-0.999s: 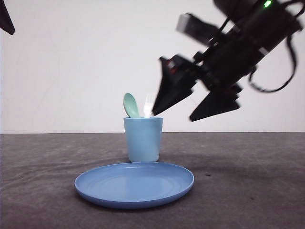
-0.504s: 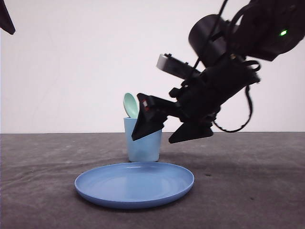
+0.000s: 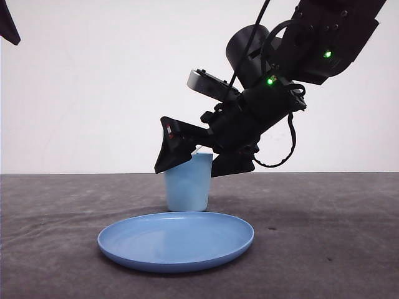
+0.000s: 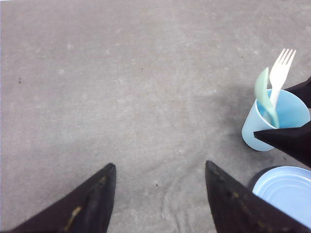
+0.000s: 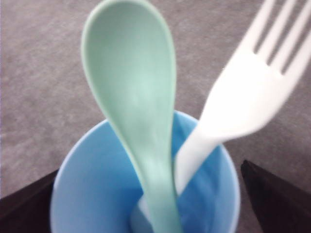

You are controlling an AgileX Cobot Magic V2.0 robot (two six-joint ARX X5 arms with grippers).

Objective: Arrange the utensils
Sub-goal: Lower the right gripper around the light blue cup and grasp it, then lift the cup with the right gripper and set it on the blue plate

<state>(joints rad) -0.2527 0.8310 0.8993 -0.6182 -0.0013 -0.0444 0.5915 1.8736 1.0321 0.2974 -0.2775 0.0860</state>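
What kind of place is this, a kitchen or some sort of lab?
Most likely a robot test bench, not a kitchen: a bare grey tabletop, a plain white backdrop, and only a light blue plastic cup and round blue plate set out as props.

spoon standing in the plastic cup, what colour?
Mint green spoon; clearest in the right wrist view, beside the white fork.

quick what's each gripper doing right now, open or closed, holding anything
Left gripper: open, holding nothing, above bare table.
Right gripper: open, one finger on each side of the cup, gripping nothing yet.
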